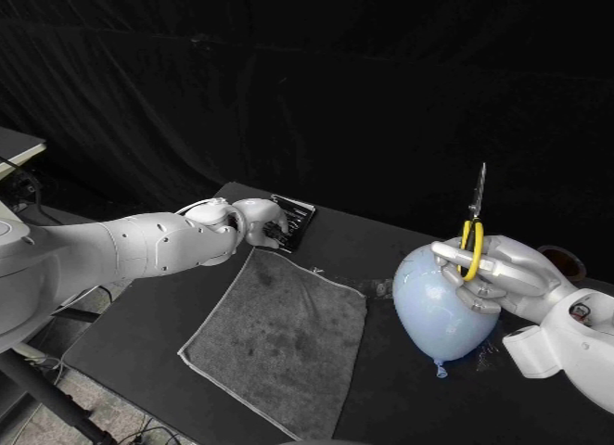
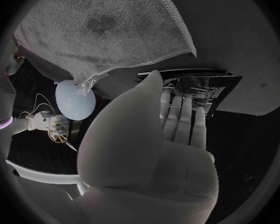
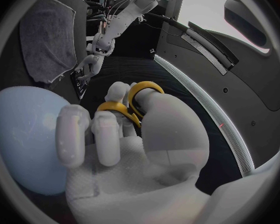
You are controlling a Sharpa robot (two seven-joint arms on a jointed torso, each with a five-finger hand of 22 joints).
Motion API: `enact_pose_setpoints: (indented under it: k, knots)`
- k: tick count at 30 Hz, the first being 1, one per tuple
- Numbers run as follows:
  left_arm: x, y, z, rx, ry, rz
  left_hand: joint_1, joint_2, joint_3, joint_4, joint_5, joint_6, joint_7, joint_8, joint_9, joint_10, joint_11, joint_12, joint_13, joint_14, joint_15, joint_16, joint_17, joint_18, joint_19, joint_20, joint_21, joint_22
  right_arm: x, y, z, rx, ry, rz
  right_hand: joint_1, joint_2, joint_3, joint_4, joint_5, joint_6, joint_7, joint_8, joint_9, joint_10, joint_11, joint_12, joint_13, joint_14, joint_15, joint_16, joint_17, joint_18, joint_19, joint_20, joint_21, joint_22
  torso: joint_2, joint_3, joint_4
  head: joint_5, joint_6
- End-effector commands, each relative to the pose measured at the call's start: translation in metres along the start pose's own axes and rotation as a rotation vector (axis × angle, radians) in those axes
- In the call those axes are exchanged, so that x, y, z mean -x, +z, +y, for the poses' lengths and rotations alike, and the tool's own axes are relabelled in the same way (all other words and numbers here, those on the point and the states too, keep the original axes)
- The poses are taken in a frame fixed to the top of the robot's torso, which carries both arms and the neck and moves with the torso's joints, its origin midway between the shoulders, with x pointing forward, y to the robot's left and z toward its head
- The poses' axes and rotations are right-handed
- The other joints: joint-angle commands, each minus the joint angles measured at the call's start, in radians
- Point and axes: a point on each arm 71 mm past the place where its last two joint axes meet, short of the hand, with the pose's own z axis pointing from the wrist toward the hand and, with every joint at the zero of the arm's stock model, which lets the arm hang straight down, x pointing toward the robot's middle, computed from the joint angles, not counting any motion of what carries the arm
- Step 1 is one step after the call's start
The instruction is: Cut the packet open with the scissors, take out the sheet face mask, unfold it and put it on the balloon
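Observation:
The dark foil packet [image 1: 295,219] lies flat at the table's far edge, beyond the grey towel. My left hand [image 1: 258,222] reaches it with straight fingers [image 2: 182,115] whose tips lie on the packet [image 2: 205,87]; nothing is clasped. My right hand [image 1: 505,274] grips the yellow-handled scissors [image 1: 473,243], blades pointing up and closed. The yellow handles [image 3: 135,98] sit around its fingers. The pale blue balloon [image 1: 439,306] lies on the table right against the right hand, knot toward me. It also appears as balloon [image 3: 28,139] and balloon [image 2: 74,100].
A grey towel [image 1: 278,336] is spread over the table's middle, between the packet and the near edge. A brown round object [image 1: 563,259] sits behind the right hand. The table's far edge runs just past the packet.

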Motion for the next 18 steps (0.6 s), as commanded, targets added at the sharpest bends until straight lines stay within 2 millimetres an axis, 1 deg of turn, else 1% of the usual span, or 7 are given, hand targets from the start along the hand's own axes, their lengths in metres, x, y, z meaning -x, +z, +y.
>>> enact_pose_setpoints:
  k: [1, 4, 5, 10, 12, 14, 18]
  knots:
    - [-0.0160, -0.0035, 0.0015, 0.027, -0.028, 0.108, -0.013, 0.011, 0.016, 0.000, -0.003, 0.023, -0.001, 0.010, 0.000, 0.025, 0.001, 0.004, 0.002, 0.023, 0.001, 0.010, 0.040, 0.014, 0.029, 0.001, 0.011, 0.003, -0.0006, 0.0000, 0.0011, 0.014, -0.009, 0.008, 0.023, 0.014, 0.012, -0.009, -0.001, 0.000, -0.004, -0.004, 0.001, 0.257, -0.086, 1.080, 0.311, 0.104, -0.006, 0.004, 0.264, -0.001, 0.034, 0.000, -0.003, 0.207, 0.000, 0.0005, 0.0002, 0.001, 0.000]
    - [-0.0164, -0.0041, 0.0008, 0.024, -0.033, 0.113, -0.017, 0.027, 0.037, -0.002, -0.003, 0.062, -0.007, 0.025, 0.002, 0.053, 0.000, 0.007, 0.002, 0.046, 0.002, 0.016, 0.041, 0.014, 0.076, 0.002, 0.028, 0.009, -0.0004, -0.0001, 0.0011, 0.015, -0.009, 0.007, 0.021, 0.015, 0.013, -0.009, -0.001, 0.002, -0.004, -0.005, 0.001, 0.257, -0.086, 1.080, 0.311, 0.104, -0.006, 0.004, 0.264, -0.001, 0.034, 0.000, -0.004, 0.207, 0.000, 0.0002, 0.0001, 0.002, 0.000]
    - [-0.0163, -0.0042, 0.0007, 0.023, -0.034, 0.113, -0.018, 0.033, 0.048, -0.002, -0.003, 0.076, -0.009, 0.029, 0.003, 0.067, 0.001, 0.007, 0.001, 0.059, 0.003, 0.019, 0.042, 0.014, 0.106, 0.003, 0.039, 0.013, -0.0003, -0.0001, 0.0011, 0.015, -0.009, 0.006, 0.021, 0.015, 0.013, -0.009, -0.001, 0.002, -0.004, -0.005, 0.001, 0.257, -0.086, 1.080, 0.311, 0.104, -0.006, 0.004, 0.264, -0.001, 0.034, 0.000, -0.004, 0.207, 0.000, 0.0000, -0.0003, 0.002, 0.000]
    - [-0.0161, -0.0046, 0.0001, 0.017, -0.036, 0.110, -0.020, 0.049, 0.093, -0.003, -0.003, 0.108, -0.011, 0.039, 0.002, 0.101, 0.004, 0.001, -0.001, 0.089, 0.005, 0.023, 0.042, 0.014, 0.177, 0.004, 0.064, 0.019, -0.0002, -0.0002, 0.0011, 0.015, -0.010, 0.005, 0.021, 0.015, 0.013, -0.009, -0.001, 0.002, -0.004, -0.005, 0.001, 0.257, -0.086, 1.080, 0.311, 0.104, -0.006, 0.004, 0.264, -0.001, 0.034, 0.000, -0.004, 0.207, 0.000, 0.0001, -0.0008, 0.002, -0.001]
    - [-0.0160, -0.0047, 0.0000, 0.014, -0.037, 0.109, -0.021, 0.054, 0.111, -0.004, -0.003, 0.118, -0.012, 0.043, 0.003, 0.111, 0.005, -0.002, -0.002, 0.096, 0.006, 0.022, 0.040, 0.013, 0.190, 0.005, 0.068, 0.019, -0.0001, -0.0003, 0.0011, 0.015, -0.010, 0.005, 0.021, 0.015, 0.013, -0.009, -0.001, 0.002, -0.004, -0.005, 0.001, 0.257, -0.086, 1.080, 0.311, 0.104, -0.006, 0.004, 0.264, -0.001, 0.034, 0.000, -0.004, 0.207, 0.000, 0.0002, -0.0006, 0.001, -0.001]
    - [-0.0159, -0.0050, -0.0002, 0.010, -0.037, 0.108, -0.025, 0.067, 0.136, -0.003, -0.003, 0.129, -0.013, 0.048, 0.005, 0.122, 0.009, -0.006, -0.003, 0.106, 0.009, 0.022, 0.040, 0.013, 0.206, 0.006, 0.073, 0.020, 0.0002, -0.0004, 0.0011, 0.015, -0.010, 0.004, 0.021, 0.015, 0.013, -0.009, -0.001, 0.002, -0.004, -0.005, 0.001, 0.257, -0.086, 1.080, 0.311, 0.104, -0.006, 0.004, 0.264, -0.001, 0.034, 0.000, -0.004, 0.207, 0.001, 0.0003, -0.0002, 0.000, -0.002]
    - [-0.0162, -0.0060, -0.0008, 0.002, -0.043, 0.112, -0.035, 0.068, 0.163, -0.003, -0.003, 0.134, -0.014, 0.052, 0.007, 0.129, 0.009, -0.010, -0.003, 0.112, 0.010, 0.019, 0.037, 0.012, 0.209, 0.007, 0.073, 0.017, 0.0006, -0.0006, 0.0010, 0.015, -0.011, 0.002, 0.021, 0.015, 0.013, -0.009, -0.001, 0.002, -0.004, -0.005, 0.001, 0.257, -0.086, 1.080, 0.311, 0.104, -0.006, 0.004, 0.264, -0.001, 0.034, 0.000, -0.004, 0.207, 0.000, 0.0004, -0.0004, 0.000, -0.002]
